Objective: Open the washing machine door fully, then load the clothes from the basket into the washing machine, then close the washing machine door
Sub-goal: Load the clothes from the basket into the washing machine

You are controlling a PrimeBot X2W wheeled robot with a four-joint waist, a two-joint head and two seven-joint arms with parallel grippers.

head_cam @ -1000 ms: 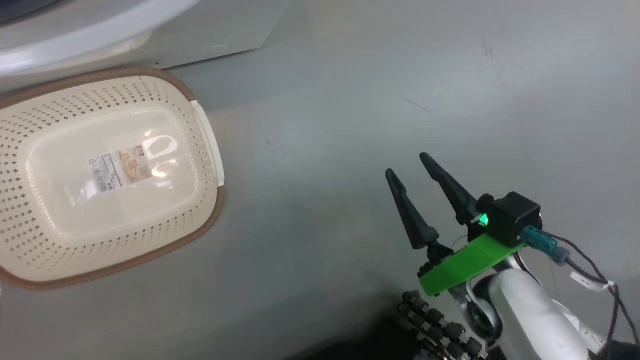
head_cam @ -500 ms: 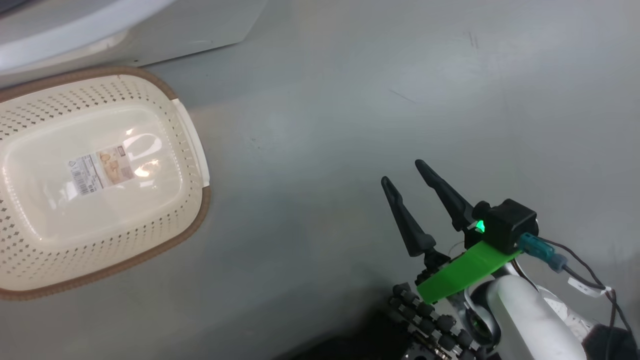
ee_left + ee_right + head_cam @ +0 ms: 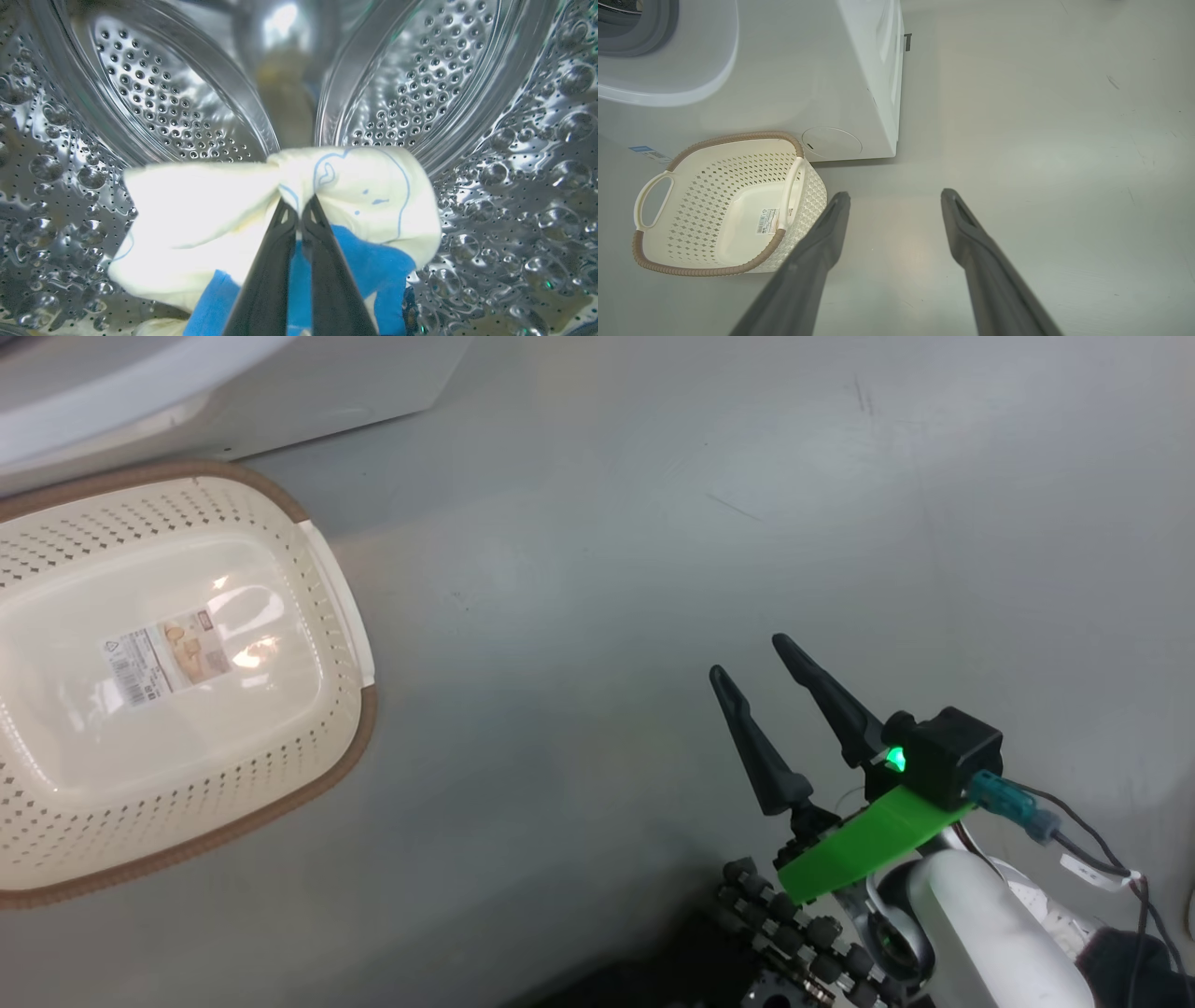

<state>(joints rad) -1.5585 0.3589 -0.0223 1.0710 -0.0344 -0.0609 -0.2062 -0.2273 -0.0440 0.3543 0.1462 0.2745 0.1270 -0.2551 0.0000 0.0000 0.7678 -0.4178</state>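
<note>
Left gripper point(image 3: 299, 205): the two dark fingers are pressed together, clenched on a fold of the clothes point(image 3: 373, 186), a pale-yellow garment with thin blue outline drawings and a bright blue patch below the pinch. The garment hangs bunched around the fingertips, inside the perforated steel drum point(image 3: 163, 107), whose dimpled wall and raised ribs surround it on all sides; a second scrap of pale cloth shows at the bottom edge of the left wrist view, too little to identify. Right gripper point(image 3: 749, 656): fingers spread wide apart, nothing between them, pointing out over the grey floor point(image 3: 747, 476) without touching anything. A green bracket point(image 3: 864, 845) and a small lit green lamp point(image 3: 896, 761) sit at its wrist. The basket point(image 3: 366, 709) stands on the floor well to the left of this gripper, its brown rim upward and its bare cream bottom showing a label sticker point(image 3: 163, 658). Just behind the basket stands the washing machine point(image 3: 859, 70), with a round cap point(image 3: 831, 142) low on its front and a blue label point(image 3: 647, 152) beside the basket's far handle. A white curved edge with a grey inner band point(image 3: 668, 60) projects above the basket; whether this is the door cannot be told.
</note>
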